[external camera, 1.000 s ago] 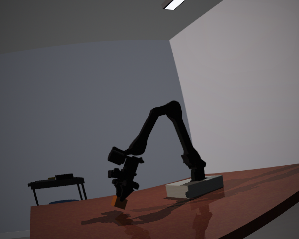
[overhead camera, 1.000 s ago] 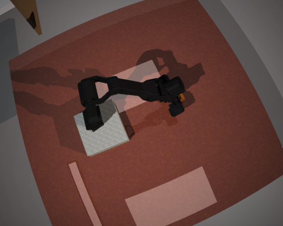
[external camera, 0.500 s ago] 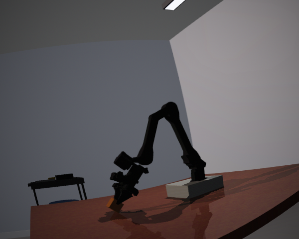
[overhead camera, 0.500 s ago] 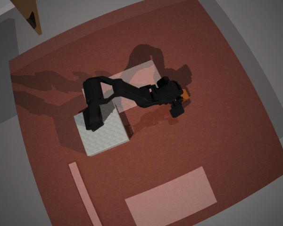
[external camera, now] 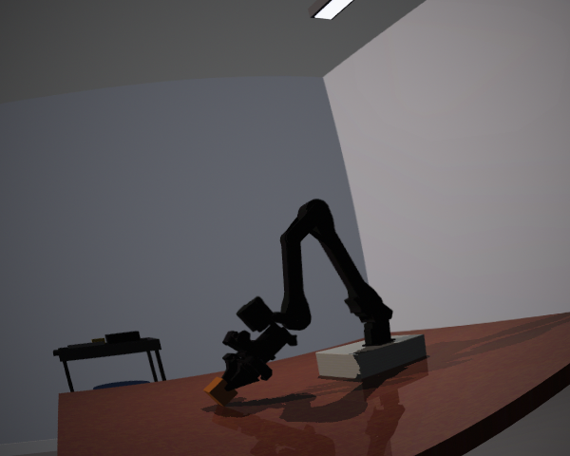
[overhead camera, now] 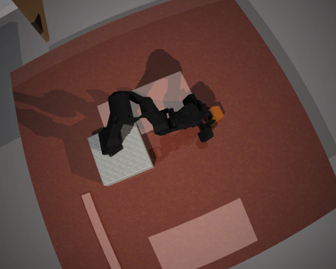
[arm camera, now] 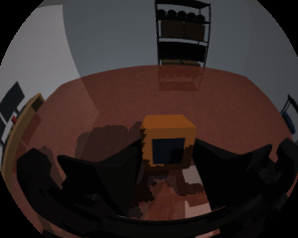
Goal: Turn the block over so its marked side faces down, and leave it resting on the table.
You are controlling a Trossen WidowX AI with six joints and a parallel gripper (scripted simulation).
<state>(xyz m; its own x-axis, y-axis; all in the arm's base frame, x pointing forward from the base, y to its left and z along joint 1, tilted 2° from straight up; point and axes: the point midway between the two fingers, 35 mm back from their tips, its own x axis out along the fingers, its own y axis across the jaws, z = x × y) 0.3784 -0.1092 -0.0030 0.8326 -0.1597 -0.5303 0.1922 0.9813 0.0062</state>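
The orange block is tilted, with its lower edge at or just above the red table; contact is unclear. Its dark square mark faces back toward the wrist camera. The mark is not seen in either the top or the exterior view. My gripper is shut on the block, with one finger on each side of it. The gripper slants downward and outward from the arm. The face of the block nearest the table is hidden.
The arm stands on a pale base block. Pale flat rectangles and a narrow pale strip are lights reflected in the table. A dark side table and a tall shelf stand beyond it.
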